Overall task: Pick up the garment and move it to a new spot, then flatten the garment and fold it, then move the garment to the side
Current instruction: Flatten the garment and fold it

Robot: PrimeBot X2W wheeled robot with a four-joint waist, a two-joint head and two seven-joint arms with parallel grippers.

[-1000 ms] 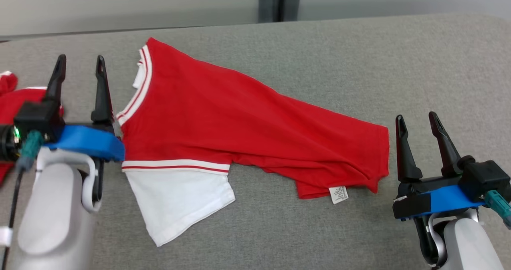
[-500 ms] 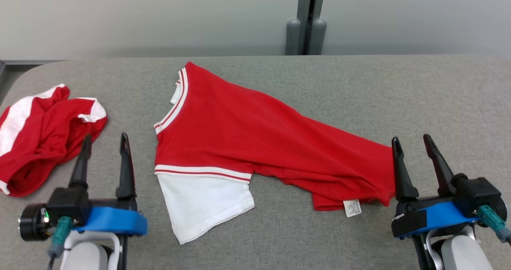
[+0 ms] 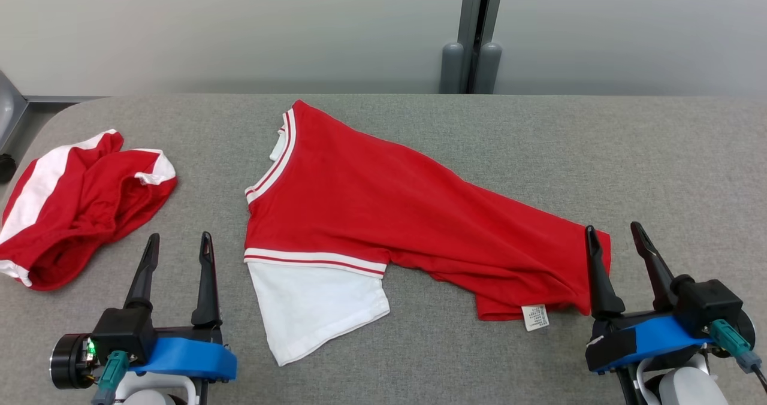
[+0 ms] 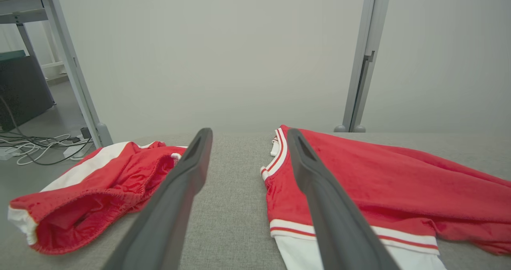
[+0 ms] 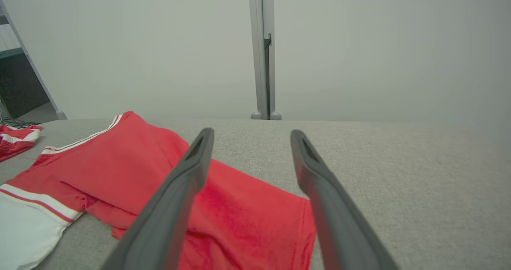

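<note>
Folding looks to be the step in hand. The red shirt (image 3: 383,213) lies mid-table (image 3: 659,153), doubled lengthwise, with its collar (image 3: 271,168) to the left, its hem (image 3: 601,255) to the right, and one white sleeve (image 3: 317,309) sticking out toward the near edge. The left gripper (image 3: 180,237) hovers between the shirt and crumpled red shorts (image 3: 78,207) at the left end; the right gripper (image 3: 612,227) sits just beside the hem. Both have fingers spread and hold nothing. Next probably comes the right gripper reaching for the hem corner by the tag, which calls for a low pinch.
</note>
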